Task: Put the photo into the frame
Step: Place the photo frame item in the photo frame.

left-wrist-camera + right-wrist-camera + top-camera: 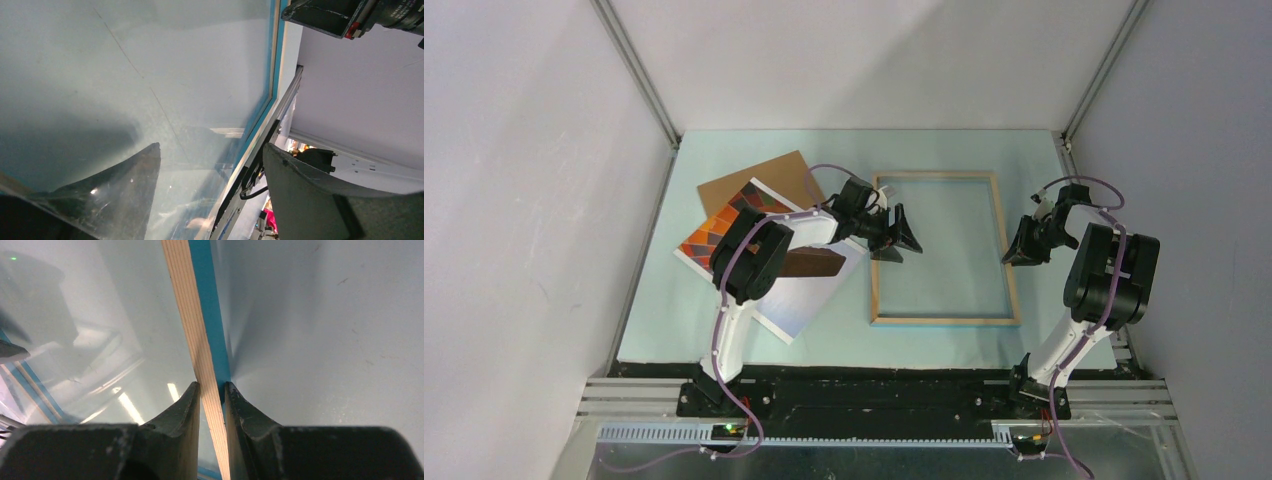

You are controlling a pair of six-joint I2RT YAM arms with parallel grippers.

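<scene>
You are getting soft, even light from overhead in the top view, and the arms (pixel 754 250) are casting only faint shadows on the table (pixel 944 345). In the left wrist view a broad dim shadow is lying across the glass pane (pixel 175 60) of the frame (pixel 273 75), and the left fingers (pixel 125 195) are looking soft and out of focus. In the right wrist view white streaks of glare are shining off the pane, while the right fingers (pixel 175 425) are showing dark and underexposed.

Right gripper (pixel 212 390) pinching frame (pixel 195 310) rail, wood face up, blue edge beside; pale table (pixel 325 315) right
</scene>
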